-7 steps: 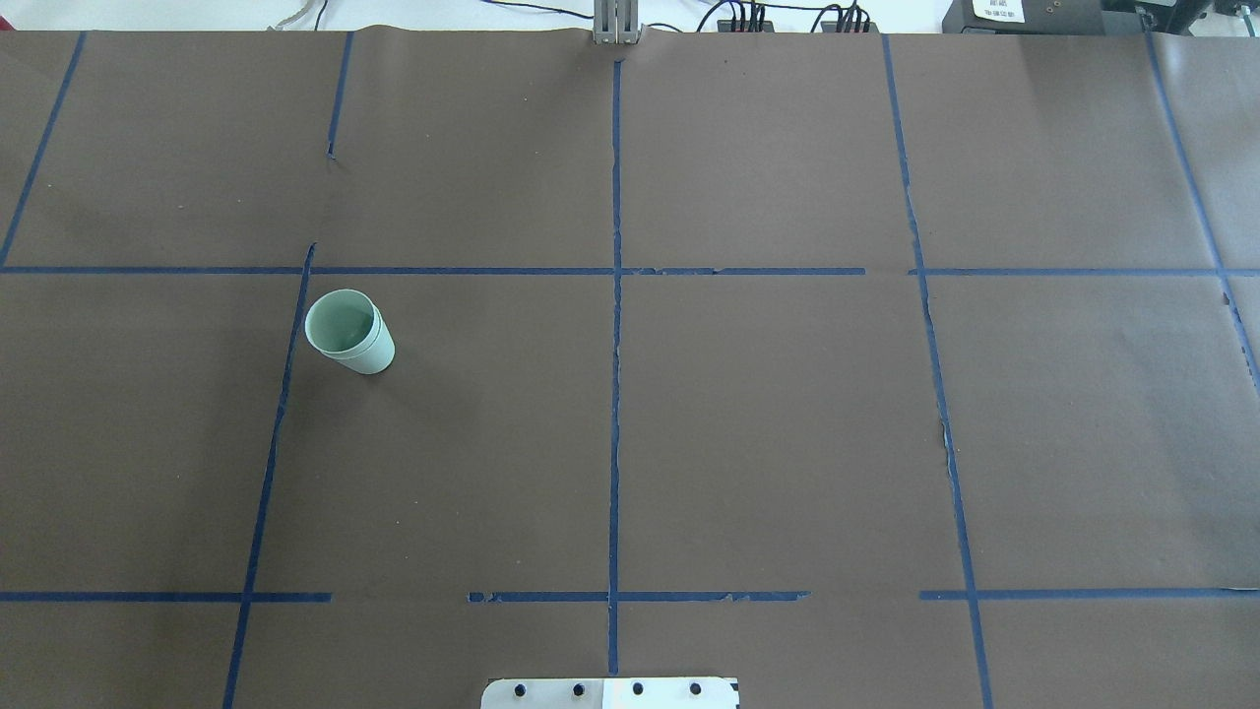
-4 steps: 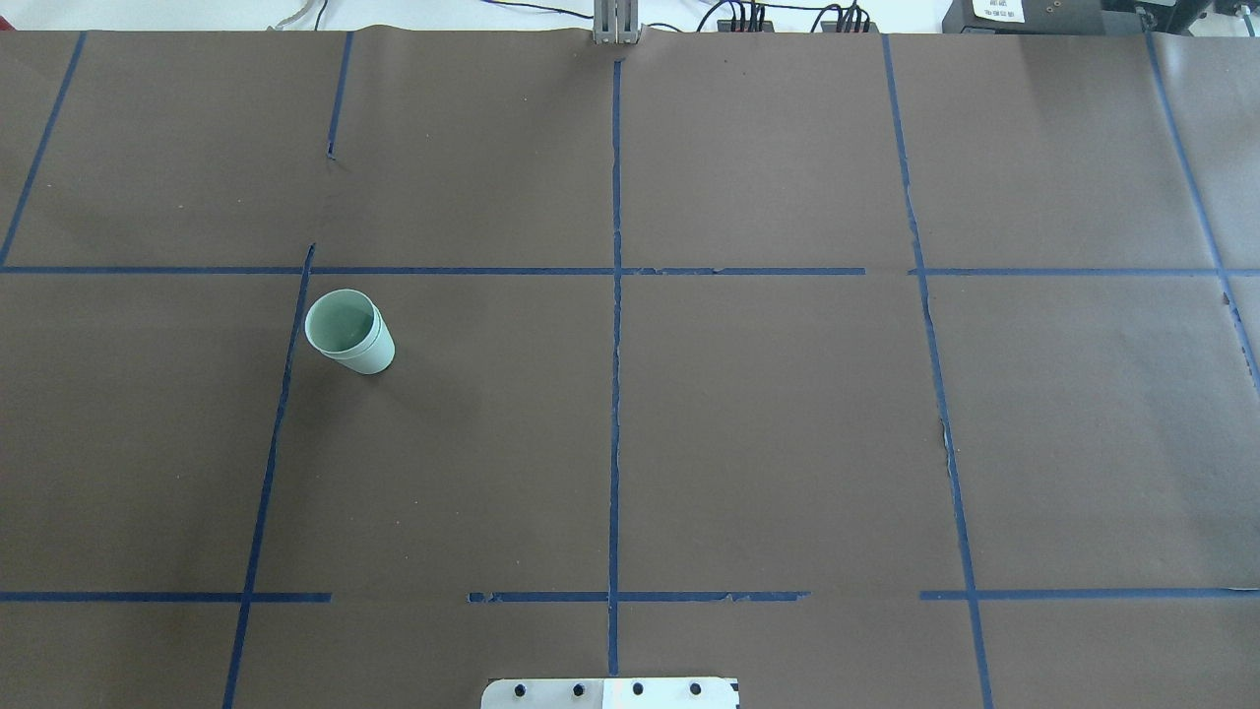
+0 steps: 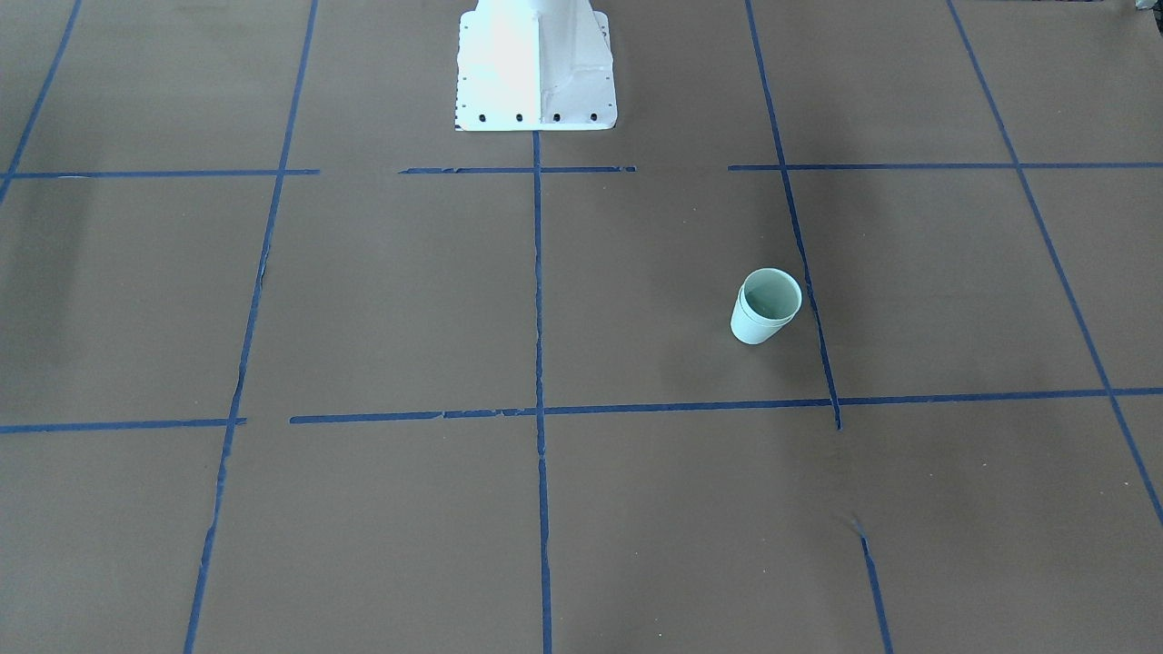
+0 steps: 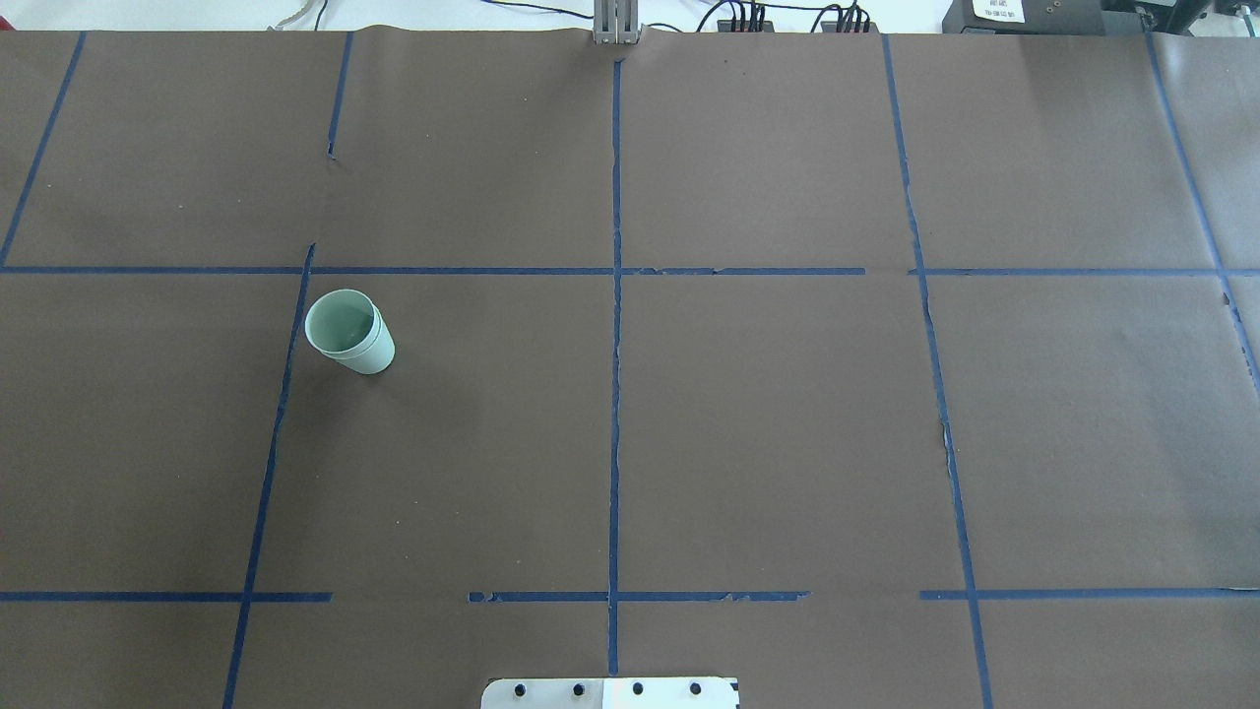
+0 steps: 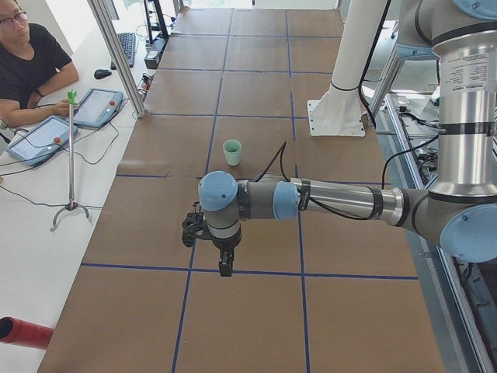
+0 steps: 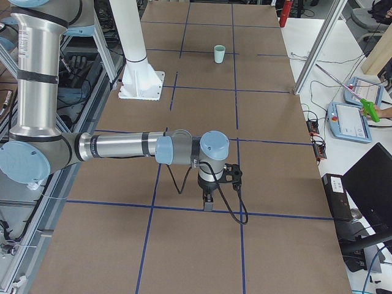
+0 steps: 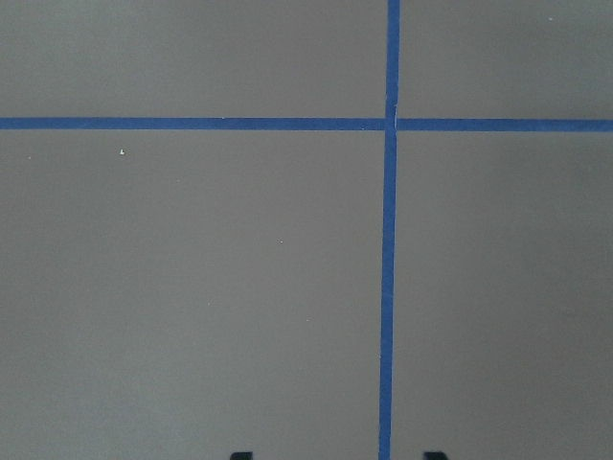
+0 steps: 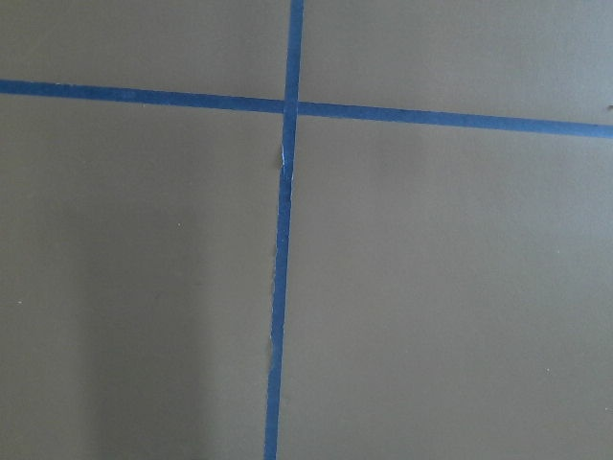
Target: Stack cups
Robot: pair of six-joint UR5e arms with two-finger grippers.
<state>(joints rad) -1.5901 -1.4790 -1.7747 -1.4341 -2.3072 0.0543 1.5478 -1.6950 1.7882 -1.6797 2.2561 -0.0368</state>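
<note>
The two pale mint-green cups [image 4: 349, 332] stand upright, one nested inside the other, with a double rim showing, on the brown table's left half. The stack also shows in the front-facing view [image 3: 766, 306], the left view [image 5: 232, 151] and the right view [image 6: 219, 54]. My left gripper [image 5: 225, 268] hangs over the table's left end, far from the cups. Its two fingertips [image 7: 241, 455] show wide apart and empty in the left wrist view. My right gripper [image 6: 208, 205] hangs over the table's right end, and I cannot tell if it is open or shut.
Blue tape lines [image 4: 615, 295] grid the brown table cover. The robot's white base plate [image 4: 610, 692] sits at the near edge. An operator [image 5: 27, 62] sits with tablets [image 5: 99, 106] beside the table's far side, next to a thin stand [image 5: 71, 155].
</note>
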